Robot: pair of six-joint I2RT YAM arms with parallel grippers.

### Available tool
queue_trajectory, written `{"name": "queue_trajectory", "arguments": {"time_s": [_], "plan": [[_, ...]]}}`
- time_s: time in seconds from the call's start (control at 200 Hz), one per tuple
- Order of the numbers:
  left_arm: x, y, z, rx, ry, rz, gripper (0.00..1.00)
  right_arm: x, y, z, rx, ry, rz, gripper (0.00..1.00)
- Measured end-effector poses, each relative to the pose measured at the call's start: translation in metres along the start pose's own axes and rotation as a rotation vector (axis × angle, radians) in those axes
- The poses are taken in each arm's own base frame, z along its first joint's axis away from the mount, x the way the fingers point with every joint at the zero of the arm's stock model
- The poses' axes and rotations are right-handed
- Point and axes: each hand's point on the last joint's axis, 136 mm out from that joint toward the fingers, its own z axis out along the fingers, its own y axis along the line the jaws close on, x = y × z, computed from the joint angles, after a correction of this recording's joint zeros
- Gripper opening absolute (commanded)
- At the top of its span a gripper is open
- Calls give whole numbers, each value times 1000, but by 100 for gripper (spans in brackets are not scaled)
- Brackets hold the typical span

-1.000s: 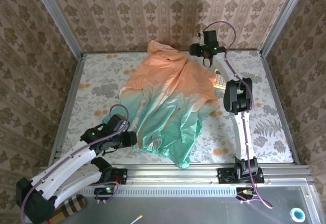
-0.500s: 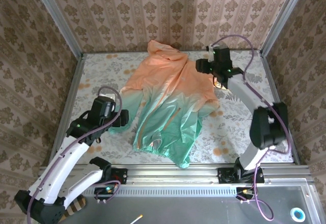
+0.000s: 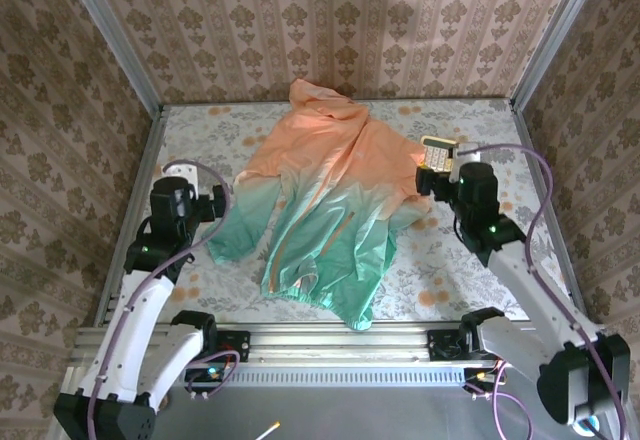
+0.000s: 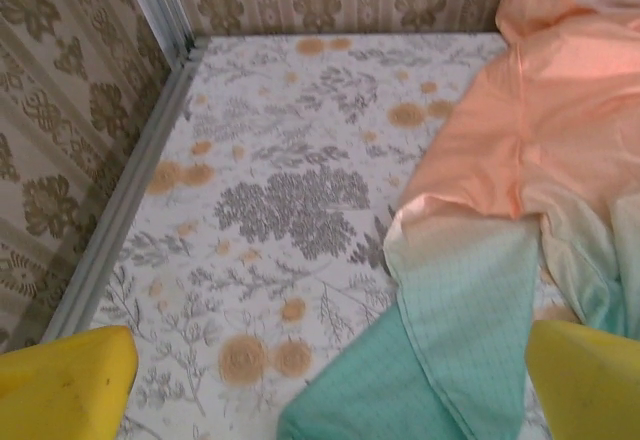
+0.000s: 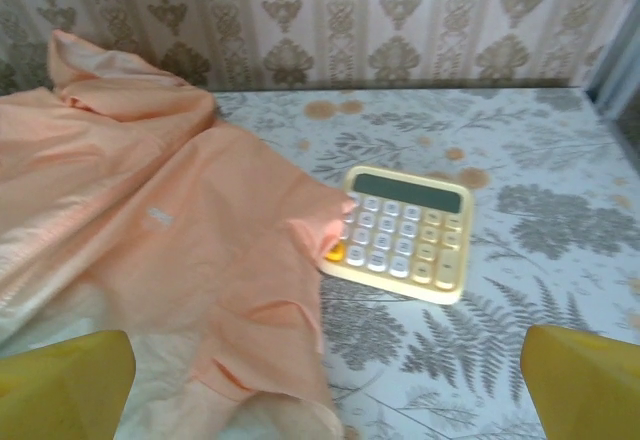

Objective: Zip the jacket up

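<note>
The flowered table (image 3: pixel 200 150) spreads out to the left and right of the jacket (image 3: pixel 330 200). The jacket lies flat mid-table, with its peach hood toward the far wall and its mint hem toward my bases. My left gripper (image 4: pixel 322 385) hangs just off the jacket's left sleeve (image 4: pixel 470 330), fingers spread wide with nothing between them. My right gripper (image 5: pixel 325 380) hovers by the jacket's right shoulder, also spread wide and empty. A yellow calculator (image 5: pixel 400 232) sits against that shoulder, one corner tucked under the fabric.

The front looks rumpled and I can't pick out the zipper pull from here. So I judge I'm at the set-up step, with no zipping begun. For the next move, one gripper should pin the mint hem where the zipper starts. The other has to find the pull and pinch it. The fabric looks thin and slick, so it will likely bunch unless it's held taut.
</note>
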Motion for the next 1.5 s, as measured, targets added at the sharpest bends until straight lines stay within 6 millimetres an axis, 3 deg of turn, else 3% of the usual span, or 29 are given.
{"name": "queue_trajectory", "arguments": {"time_s": [0.185, 0.29, 0.46, 0.61, 0.855, 1.025, 1.17, 1.285, 1.5], "plan": [[19, 12, 16, -36, -136, 26, 100, 25, -19, -2, 63, -86, -62, 100], [34, 17, 29, -40, -166, 30, 100, 47, -28, 10, 88, -59, -74, 100], [56, 13, 58, -14, -147, 50, 100, 57, -34, 36, 103, -66, -60, 100], [81, 10, 87, 1, -76, 56, 100, 82, -37, 52, 89, -51, -64, 100], [112, 10, 128, 9, 6, 40, 100, 63, -32, 57, 36, -117, -58, 100], [99, 9, 146, 14, -45, 37, 100, 62, -32, 51, 33, -128, -54, 100], [102, 7, 159, 22, -69, 39, 100, 86, -40, 53, 49, -86, -41, 100], [109, 6, 162, 25, -50, 41, 100, 98, -40, 63, 34, -62, -17, 100], [100, 6, 163, 23, -77, 43, 100, 130, -33, 96, -5, 42, -1, 100]]}}
